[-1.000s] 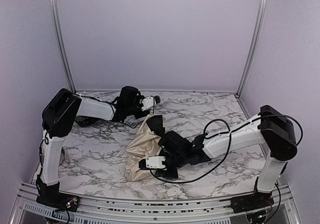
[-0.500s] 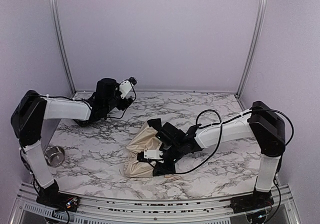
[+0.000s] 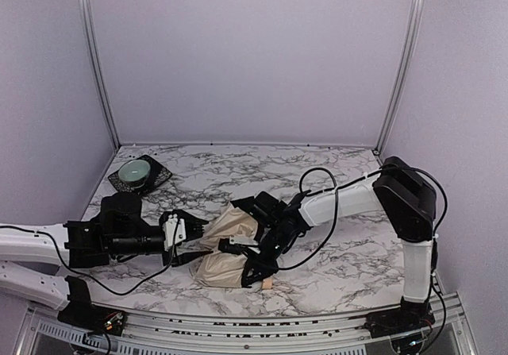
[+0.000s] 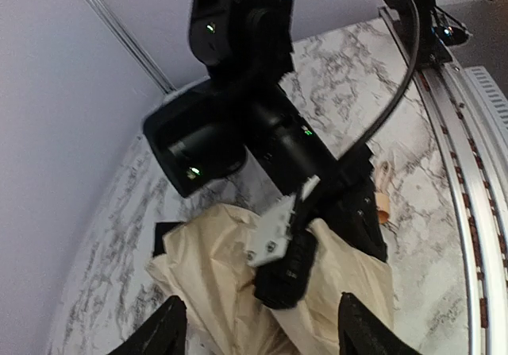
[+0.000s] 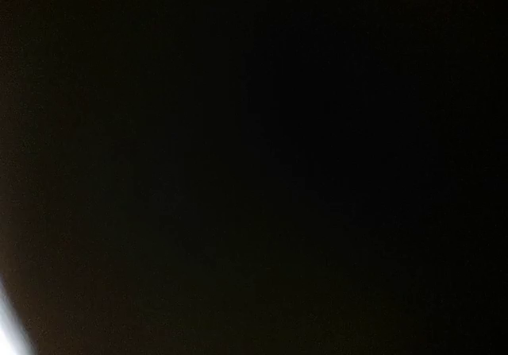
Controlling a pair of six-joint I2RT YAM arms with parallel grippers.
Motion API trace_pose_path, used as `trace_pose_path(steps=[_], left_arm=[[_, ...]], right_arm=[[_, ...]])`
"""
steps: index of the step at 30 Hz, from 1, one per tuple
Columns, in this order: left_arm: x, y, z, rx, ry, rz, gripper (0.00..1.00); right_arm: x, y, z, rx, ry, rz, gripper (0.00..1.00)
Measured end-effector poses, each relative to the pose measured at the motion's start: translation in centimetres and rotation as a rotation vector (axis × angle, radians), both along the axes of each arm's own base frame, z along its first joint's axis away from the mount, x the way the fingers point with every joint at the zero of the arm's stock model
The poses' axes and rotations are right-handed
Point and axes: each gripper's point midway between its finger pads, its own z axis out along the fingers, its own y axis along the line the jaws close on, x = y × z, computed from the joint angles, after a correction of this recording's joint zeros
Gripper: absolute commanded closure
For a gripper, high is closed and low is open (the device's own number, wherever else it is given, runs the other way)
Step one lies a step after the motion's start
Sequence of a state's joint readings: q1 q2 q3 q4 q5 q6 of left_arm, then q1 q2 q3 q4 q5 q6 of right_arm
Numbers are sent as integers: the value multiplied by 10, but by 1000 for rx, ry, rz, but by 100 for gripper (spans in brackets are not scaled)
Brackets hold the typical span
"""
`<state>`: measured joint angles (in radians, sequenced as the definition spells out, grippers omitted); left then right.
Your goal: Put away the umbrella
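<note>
Lying collapsed near the front of the marble table [image 3: 357, 268] is one cream umbrella [image 3: 226, 248], its tan knob [image 3: 270, 282] nearest. Only the right gripper meets it. The left gripper [image 4: 266, 327] reaches in high from the left with fingers [image 4: 167, 331] spread wide, the fabric's edge beyond their tips. The right gripper [image 3: 254, 268] is down on the fabric; whether it pinches any cannot be told. Far back left, one bowl [image 3: 139, 172] sits on one dark mat [image 3: 161, 177].
</note>
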<state>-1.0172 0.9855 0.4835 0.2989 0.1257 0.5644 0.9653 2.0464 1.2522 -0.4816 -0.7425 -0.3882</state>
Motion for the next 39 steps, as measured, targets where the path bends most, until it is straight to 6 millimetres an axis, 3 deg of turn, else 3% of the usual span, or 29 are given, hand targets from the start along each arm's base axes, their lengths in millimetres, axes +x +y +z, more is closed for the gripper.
trace_pose_path(steps=[4, 8, 12, 19, 21, 29, 34, 39], left_arm=[[-28, -12, -46, 175, 133, -116, 18], [-42, -15, -70, 253, 207, -177, 18], [-39, -15, -98, 337, 263, -161, 24], [-17, -13, -136, 439, 332, -37, 40], [-12, -13, -140, 437, 381, -22, 44], [6, -22, -141, 449, 643, 3, 64], [11, -24, -138, 433, 701, 10, 64], [16, -25, -142, 463, 777, 23, 64]], right_arm=[[-2, 0, 1, 0, 87, 2, 100], [-3, 0, 1, -10, 145, 1, 100], [-8, -1, 1, -18, 191, 8, 100], [-9, -1, 2, -21, 226, 8, 99], [-9, -1, 3, -23, 230, 3, 95], [3, -6, 6, -19, 232, -83, 64], [9, -17, 14, -31, 170, -168, 53], [12, -29, 24, -17, 81, -226, 49]])
